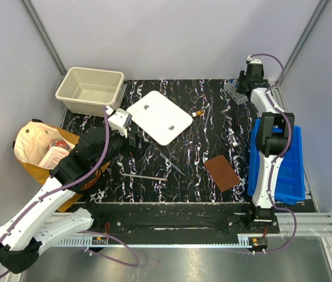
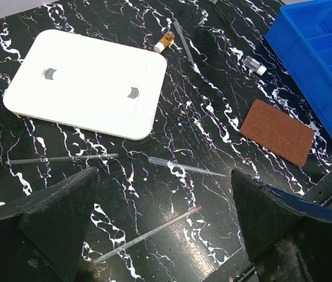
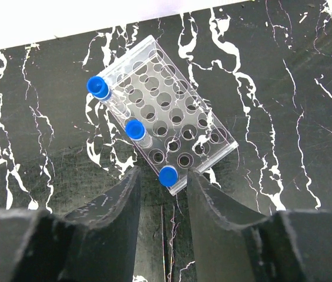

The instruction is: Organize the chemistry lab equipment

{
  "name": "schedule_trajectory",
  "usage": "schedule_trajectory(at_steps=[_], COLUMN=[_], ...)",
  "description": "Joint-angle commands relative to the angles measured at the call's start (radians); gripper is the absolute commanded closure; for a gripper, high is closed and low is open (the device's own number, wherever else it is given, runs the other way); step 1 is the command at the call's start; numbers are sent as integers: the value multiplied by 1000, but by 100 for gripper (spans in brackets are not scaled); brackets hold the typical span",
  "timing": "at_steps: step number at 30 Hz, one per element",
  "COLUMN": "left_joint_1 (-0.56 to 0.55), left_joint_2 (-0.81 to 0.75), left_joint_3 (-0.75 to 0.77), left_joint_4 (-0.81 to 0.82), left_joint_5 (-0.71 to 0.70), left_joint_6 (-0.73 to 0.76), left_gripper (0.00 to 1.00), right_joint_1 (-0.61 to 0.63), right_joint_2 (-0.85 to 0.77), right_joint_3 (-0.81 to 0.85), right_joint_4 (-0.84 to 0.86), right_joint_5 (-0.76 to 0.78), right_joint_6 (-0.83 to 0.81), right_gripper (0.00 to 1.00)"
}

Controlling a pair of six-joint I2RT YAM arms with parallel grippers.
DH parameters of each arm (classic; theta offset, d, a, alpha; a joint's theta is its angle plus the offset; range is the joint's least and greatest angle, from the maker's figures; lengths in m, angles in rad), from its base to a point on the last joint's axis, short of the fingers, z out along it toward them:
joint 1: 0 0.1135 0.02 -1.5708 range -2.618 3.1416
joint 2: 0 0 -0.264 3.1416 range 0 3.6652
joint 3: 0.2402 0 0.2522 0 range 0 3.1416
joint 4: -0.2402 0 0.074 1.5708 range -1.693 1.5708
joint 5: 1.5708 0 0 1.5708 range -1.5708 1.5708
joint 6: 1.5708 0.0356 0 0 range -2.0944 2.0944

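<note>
A clear tube rack (image 3: 171, 106) lies on the black marbled table at the far right (image 1: 235, 93). It holds three blue-capped tubes (image 3: 134, 130). My right gripper (image 3: 163, 179) hovers over the rack's near corner, open, its jaws either side of the nearest blue cap (image 3: 168, 175) with a gap on each side. My left gripper (image 2: 164, 197) hangs wide open over a thin glass rod with a red tip (image 2: 148, 235). A plastic pipette (image 2: 183, 167), a second clear rod (image 2: 60, 158), a white-capped amber vial (image 2: 164, 42) and a small clear vial (image 2: 254, 64) lie loose.
A white lid (image 1: 158, 116) lies mid-table, with a beige bin (image 1: 89, 89) at the back left. A blue compartment tray (image 1: 289, 170) lines the right edge, and a brown pad (image 1: 221, 171) lies beside it. At the left sits a tan paper bag (image 1: 39, 150).
</note>
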Motion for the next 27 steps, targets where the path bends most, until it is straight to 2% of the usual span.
schedule_trajectory(at_steps=[1, 6, 7, 16, 20, 27], left_joint_1=[6, 6, 7, 6, 6, 6], left_joint_2=[-6, -7, -10, -22, -44, -33], left_joint_3=[-11, -14, -15, -24, -38, -38], left_joint_4=[57, 54, 54, 49, 66, 63], left_joint_5=[-23, -61, -69, -159, -172, -169], left_joint_6=[-9, 2, 2, 10, 14, 14], left_gripper=[1, 1, 1, 1, 1, 1], right_joint_1=[22, 22, 52, 66, 66, 66], right_joint_2=[-95, -212, -242, -519, -563, -556], right_joint_3=[51, 2, -31, -419, -545, -630], right_joint_4=[-38, -133, -141, -239, -239, -311], right_joint_5=[15, 4, -2, -165, -203, -177], right_joint_6=[-29, -13, -7, 105, 119, 85], right_gripper=[56, 51, 51, 48, 47, 44])
